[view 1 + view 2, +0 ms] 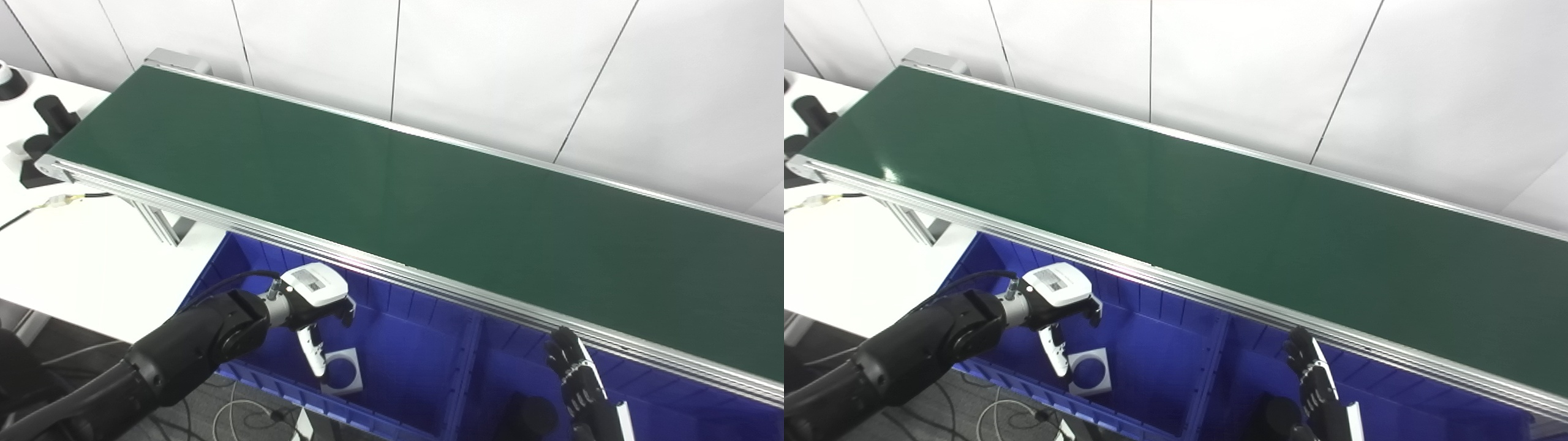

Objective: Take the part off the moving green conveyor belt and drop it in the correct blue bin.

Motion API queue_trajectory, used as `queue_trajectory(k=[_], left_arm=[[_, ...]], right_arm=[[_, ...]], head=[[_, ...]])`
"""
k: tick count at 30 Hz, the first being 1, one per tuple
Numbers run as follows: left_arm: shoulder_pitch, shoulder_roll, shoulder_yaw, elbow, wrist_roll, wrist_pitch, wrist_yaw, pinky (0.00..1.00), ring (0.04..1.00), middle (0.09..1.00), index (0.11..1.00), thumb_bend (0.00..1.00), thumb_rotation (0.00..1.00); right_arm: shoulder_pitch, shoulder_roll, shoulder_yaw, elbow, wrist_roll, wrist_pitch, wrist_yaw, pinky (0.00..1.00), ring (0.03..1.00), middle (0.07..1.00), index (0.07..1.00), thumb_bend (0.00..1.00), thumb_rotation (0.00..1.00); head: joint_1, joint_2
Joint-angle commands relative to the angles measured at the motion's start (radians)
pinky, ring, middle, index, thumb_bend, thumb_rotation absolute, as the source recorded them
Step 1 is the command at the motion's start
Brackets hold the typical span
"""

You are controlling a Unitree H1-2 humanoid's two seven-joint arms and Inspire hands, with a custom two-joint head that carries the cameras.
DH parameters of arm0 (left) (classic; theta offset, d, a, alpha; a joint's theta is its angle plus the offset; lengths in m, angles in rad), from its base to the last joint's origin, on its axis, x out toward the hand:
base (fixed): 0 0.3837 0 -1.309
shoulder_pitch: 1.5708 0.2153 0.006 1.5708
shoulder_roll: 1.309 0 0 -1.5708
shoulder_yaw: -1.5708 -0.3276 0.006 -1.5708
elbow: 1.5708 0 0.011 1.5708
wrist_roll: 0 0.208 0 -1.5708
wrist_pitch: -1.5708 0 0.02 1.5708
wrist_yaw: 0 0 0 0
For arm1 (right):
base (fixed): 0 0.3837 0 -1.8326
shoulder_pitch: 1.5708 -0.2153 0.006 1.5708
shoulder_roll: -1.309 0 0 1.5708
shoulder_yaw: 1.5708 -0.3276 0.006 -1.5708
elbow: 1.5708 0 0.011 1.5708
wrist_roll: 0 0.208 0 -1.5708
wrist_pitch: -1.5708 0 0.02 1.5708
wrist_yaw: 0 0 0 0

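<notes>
The right hand (576, 380) hangs with fingers spread, empty, over the right blue bin (674, 416). The left hand (312, 300), fingers apart, hovers above a white square plate with a round hole (343, 370) in the left blue bin (398, 343), below the smooth green belt (398, 202).

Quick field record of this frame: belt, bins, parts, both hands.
belt: green conveyor belt, no part on it
left bin: blue bin holds a white square part with a round hole
right bin: blue bin holds a dark round part
left hand: left hand above the left bin, fingers apart, holding nothing
right hand: right hand raised over the right bin, open
</notes>
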Motion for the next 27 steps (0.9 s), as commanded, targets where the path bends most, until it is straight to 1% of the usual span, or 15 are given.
queue_trajectory(k=[1, 6, 9, 12, 13, 14, 15, 16, 18, 19, 20, 21, 23, 24, 27], left_arm=[[0.013, -0.014, 0.029, -0.099, -0.081, 0.023, -0.035, 0.56, 0.65, 0.717, 0.686, 0.97, 0.56], [0.075, -0.074, 0.044, -0.262, -0.19, 0.026, -0.041, 0.53, 0.63, 0.704, 0.678, 0.94, 0.56], [0.112, -0.121, 0.055, -0.342, -0.248, 0.064, -0.063, 0.53, 0.641, 0.712, 0.683, 0.94, 0.58], [0.146, -0.158, 0.068, -0.415, -0.304, 0.1, -0.084, 0.53, 0.65, 0.721, 0.694, 0.94, 0.6], [0.155, -0.169, 0.073, -0.437, -0.327, 0.115, -0.092, 0.53, 0.65, 0.723, 0.697, 0.93, 0.61], [0.164, -0.178, 0.082, -0.454, -0.356, 0.127, -0.097, 0.53, 0.653, 0.726, 0.699, 0.93, 0.61], [0.173, -0.188, 0.091, -0.467, -0.389, 0.137, -0.097, 0.53, 0.654, 0.73, 0.701, 0.93, 0.6], [0.182, -0.195, 0.102, -0.475, -0.424, 0.14, -0.093, 0.52, 0.655, 0.731, 0.702, 0.92, 0.59], [0.204, -0.218, 0.13, -0.489, -0.522, 0.153, -0.086, 0.53, 0.663, 0.735, 0.704, 0.91, 0.58], [0.215, -0.231, 0.141, -0.493, -0.571, 0.158, -0.084, 0.54, 0.67, 0.739, 0.707, 0.9, 0.58], [0.223, -0.241, 0.153, -0.49, -0.621, 0.155, -0.08, 0.55, 0.68, 0.744, 0.711, 0.89, 0.57], [0.228, -0.246, 0.16, -0.487, -0.652, 0.15, -0.077, 0.57, 0.69, 0.746, 0.714, 0.88, 0.55], [0.243, -0.271, 0.175, -0.468, -0.708, 0.126, -0.056, 0.6, 0.713, 0.752, 0.728, 0.85, 0.56], [0.253, -0.291, 0.182, -0.437, -0.728, 0.092, -0.033, 0.63, 0.731, 0.762, 0.741, 0.84, 0.58], [0.276, -0.352, 0.196, -0.309, -0.763, -0.052, 0.048, 0.66, 0.757, 0.784, 0.762, 0.84, 0.62]], right_arm=[[0.002, 0.001, -0.001, -0.032, -0.009, -0.047, 0.006, 0.9, 0.908, 0.926, 0.941, 0.97, 0.91], [0.003, 0.002, 0.002, -0.037, -0.026, -0.045, 0.003, 0.89, 0.904, 0.922, 0.939, 0.96, 0.91], [0.003, 0.006, 0.006, -0.035, -0.029, -0.044, 0.004, 0.89, 0.908, 0.924, 0.937, 0.97, 0.91], [0.001, 0.018, 0.014, -0.027, -0.047, -0.047, -0.003, 0.89, 0.906, 0.922, 0.936, 0.96, 0.9], [0.0, 0.021, 0.017, -0.025, -0.056, -0.047, -0.006, 0.89, 0.903, 0.92, 0.938, 0.95, 0.9], [0.0, 0.029, 0.021, -0.023, -0.068, -0.047, -0.012, 0.88, 0.902, 0.92, 0.94, 0.94, 0.9], [0.0, 0.036, 0.023, -0.02, -0.079, -0.047, -0.018, 0.88, 0.9, 0.919, 0.938, 0.95, 0.9], [-0.002, 0.045, 0.027, -0.014, -0.091, -0.049, -0.028, 0.87, 0.898, 0.917, 0.936, 0.95, 0.9], [-0.007, 0.063, 0.036, 0.002, -0.112, -0.051, -0.043, 0.86, 0.894, 0.916, 0.929, 0.95, 0.9], [-0.009, 0.07, 0.04, 0.008, -0.121, -0.05, -0.047, 0.86, 0.893, 0.916, 0.926, 0.96, 0.9], [-0.01, 0.078, 0.044, 0.013, -0.133, -0.046, -0.053, 0.87, 0.895, 0.918, 0.923, 0.96, 0.9], [-0.011, 0.083, 0.047, 0.017, -0.142, -0.044, -0.057, 0.87, 0.895, 0.919, 0.921, 0.97, 0.91], [-0.013, 0.096, 0.054, 0.026, -0.151, -0.044, -0.064, 0.88, 0.894, 0.922, 0.92, 0.98, 0.9], [-0.015, 0.104, 0.057, 0.032, -0.153, -0.043, -0.065, 0.9, 0.905, 0.925, 0.92, 0.98, 0.9], [-0.02, 0.119, 0.063, 0.043, -0.168, -0.035, -0.071, 0.91, 0.925, 0.93, 0.92, 1.0, 0.9]], head=[[-0.018, 0.005], [-0.076, 0.017], [-0.113, 0.019], [-0.201, 0.016], [-0.201, 0.016], [-0.254, 0.013], [-0.254, 0.013], [-0.316, 0.004], [-0.386, -0.004], [-0.396, -0.005], [-0.447, -0.009], [-0.447, -0.009], [-0.49, -0.013], [-0.53, -0.015], [-0.572, -0.015]])
